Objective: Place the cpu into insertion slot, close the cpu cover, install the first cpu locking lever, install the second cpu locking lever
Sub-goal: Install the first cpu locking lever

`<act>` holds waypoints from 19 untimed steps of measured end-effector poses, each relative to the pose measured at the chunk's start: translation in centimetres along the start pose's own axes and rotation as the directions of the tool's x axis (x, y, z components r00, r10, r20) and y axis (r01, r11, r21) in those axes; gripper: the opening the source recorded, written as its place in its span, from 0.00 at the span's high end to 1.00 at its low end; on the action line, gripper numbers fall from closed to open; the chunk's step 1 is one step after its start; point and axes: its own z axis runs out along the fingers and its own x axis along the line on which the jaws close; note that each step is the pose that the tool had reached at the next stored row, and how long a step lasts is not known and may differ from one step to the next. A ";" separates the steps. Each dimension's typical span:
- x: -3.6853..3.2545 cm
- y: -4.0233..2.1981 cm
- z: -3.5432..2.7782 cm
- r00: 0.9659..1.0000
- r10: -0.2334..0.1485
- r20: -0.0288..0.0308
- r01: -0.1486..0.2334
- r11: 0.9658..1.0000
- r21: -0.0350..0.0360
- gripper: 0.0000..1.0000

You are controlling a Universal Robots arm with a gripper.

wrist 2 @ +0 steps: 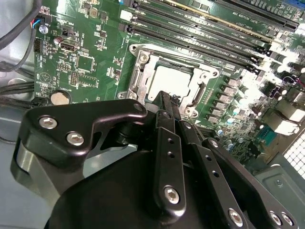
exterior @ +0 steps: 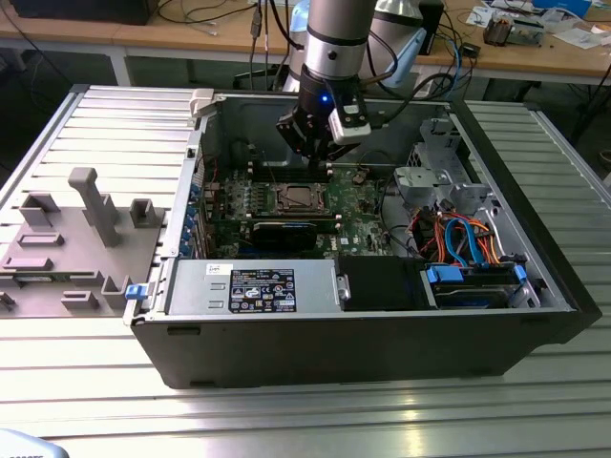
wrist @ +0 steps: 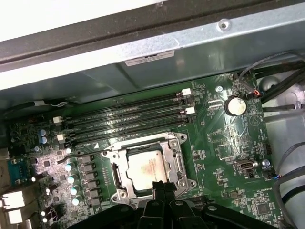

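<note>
The cpu [wrist: 145,167] [wrist 2: 170,81] lies flat with its silver top up inside the insertion slot [wrist: 110,155] on the green board. Around it lies the cpu cover [wrist: 175,153] [wrist 2: 138,71], a silvery frame flat over the chip's edges. My gripper [wrist: 160,185] [wrist 2: 165,98] hangs just above the socket's near edge, its black fingers pressed together and holding nothing. In the exterior view the gripper [exterior: 320,164] is inside the open computer case, a little behind the cpu [exterior: 298,198]. A thin lever rod [wrist: 78,155] runs out from the socket's side.
Long black memory slots [wrist: 128,119] [wrist 2: 205,28] run beside the socket. A black card [exterior: 284,232], the power supply [exterior: 253,286] and a drive bay with coloured cables [exterior: 468,248] share the case. A grey fixture [exterior: 76,239] stands on the table at the exterior view's left.
</note>
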 end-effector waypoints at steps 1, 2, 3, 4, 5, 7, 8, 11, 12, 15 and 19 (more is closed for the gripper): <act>0.00 0.00 0.00 1.000 -0.004 0.000 0.004 1.000 0.000 0.89; 0.00 0.00 0.00 1.000 -0.012 0.000 0.012 1.000 0.001 0.89; 0.00 0.00 0.00 1.000 -0.015 0.000 0.015 1.000 0.001 0.89; 0.00 0.00 0.00 1.000 -0.018 0.000 0.018 1.000 0.001 0.89; 0.00 0.00 0.00 1.000 -0.023 0.000 0.023 1.000 0.001 0.89; 0.00 0.00 0.00 1.000 -0.030 0.000 0.030 1.000 0.002 0.89; 0.00 0.00 0.00 0.999 -0.033 0.000 0.033 0.999 0.002 0.89; 0.00 0.00 0.00 0.999 -0.044 0.001 0.044 0.999 0.002 0.89; 0.00 0.00 0.00 0.999 -0.047 0.001 0.047 0.999 0.002 0.89; 0.00 0.00 0.00 0.998 -0.057 0.001 0.057 0.998 0.003 0.89; 0.00 0.00 0.00 0.997 -0.071 0.001 0.071 0.997 0.004 0.89</act>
